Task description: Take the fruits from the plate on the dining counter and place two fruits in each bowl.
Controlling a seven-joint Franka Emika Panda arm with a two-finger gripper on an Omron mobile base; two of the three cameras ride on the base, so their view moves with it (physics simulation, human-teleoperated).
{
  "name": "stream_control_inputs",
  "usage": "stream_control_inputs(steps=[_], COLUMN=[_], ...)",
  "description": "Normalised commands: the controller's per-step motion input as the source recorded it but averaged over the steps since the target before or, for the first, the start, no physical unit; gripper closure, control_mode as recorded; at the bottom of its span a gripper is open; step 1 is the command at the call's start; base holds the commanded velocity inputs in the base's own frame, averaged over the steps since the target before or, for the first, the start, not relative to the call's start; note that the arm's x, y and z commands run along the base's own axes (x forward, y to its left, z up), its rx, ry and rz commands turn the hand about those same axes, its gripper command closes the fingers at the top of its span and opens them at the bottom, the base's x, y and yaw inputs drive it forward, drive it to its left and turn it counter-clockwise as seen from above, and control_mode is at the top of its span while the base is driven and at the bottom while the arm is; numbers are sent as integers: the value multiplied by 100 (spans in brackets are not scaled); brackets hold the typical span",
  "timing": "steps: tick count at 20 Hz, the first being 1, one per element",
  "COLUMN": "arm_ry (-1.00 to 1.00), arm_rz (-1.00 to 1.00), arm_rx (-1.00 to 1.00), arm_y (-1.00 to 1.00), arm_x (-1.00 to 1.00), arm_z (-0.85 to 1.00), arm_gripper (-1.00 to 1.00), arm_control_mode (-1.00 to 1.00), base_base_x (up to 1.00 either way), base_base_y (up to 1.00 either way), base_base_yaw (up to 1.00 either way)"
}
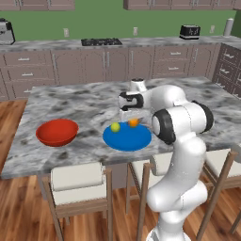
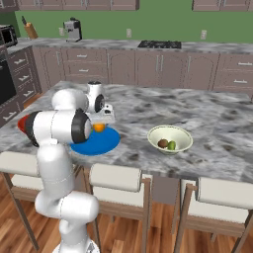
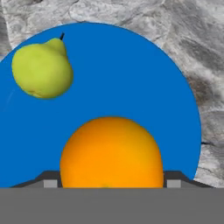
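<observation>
On the dining counter (image 1: pixel 70 103) lies the blue plate (image 1: pixel 127 137) with a yellow-green fruit (image 1: pixel 115 126) on it and an orange ball (image 1: pixel 133 122) above it. My gripper (image 1: pixel 131 117) holds up the orange ball (image 3: pixel 111 153); its two fingers press against the ball's sides, shut on it. The yellow-green fruit (image 3: pixel 42 68) sits apart on the plate (image 3: pixel 131 78). The red bowl (image 1: pixel 57 132) stands left of the plate, nothing seen in it. The cream bowl (image 2: pixel 170 138) to the right holds the brown-red ball (image 2: pixel 162 143) and the green fruit (image 2: pixel 171 145).
Stools (image 1: pixel 77 181) line the counter's near edge. Behind the island runs the wall counter with brown cabinets (image 1: pixel 108 63), a cooktop (image 1: pixel 101 42) and a toaster (image 1: pixel 189 31). Bare marble lies between the plate and the cream bowl.
</observation>
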Motion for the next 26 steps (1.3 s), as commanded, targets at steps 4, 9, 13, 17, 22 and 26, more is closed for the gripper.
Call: stream_control_inputs(steps=[4, 9, 13, 17, 22, 26], arm_ry=[-10, -31, -39, -17, 1, 5], arm_rz=[-14, 3, 15, 21, 28, 27], arm_rx=[-1, 0, 0, 0, 0, -1], arm_y=[8, 90, 100, 100, 100, 98], arm_x=[-100, -33, 3, 38, 17, 4], arm_z=[87, 75, 47, 9, -14, 0], arm_gripper=[100, 100, 100, 100, 100, 100], arm_control_mode=[-100, -100, -100, -100, -100, -100], base_base_x=[0, 0, 0, 0, 0, 0], base_base_y=[0, 0, 0, 0, 0, 0], base_base_yaw=[0, 0, 0, 0, 0, 0])
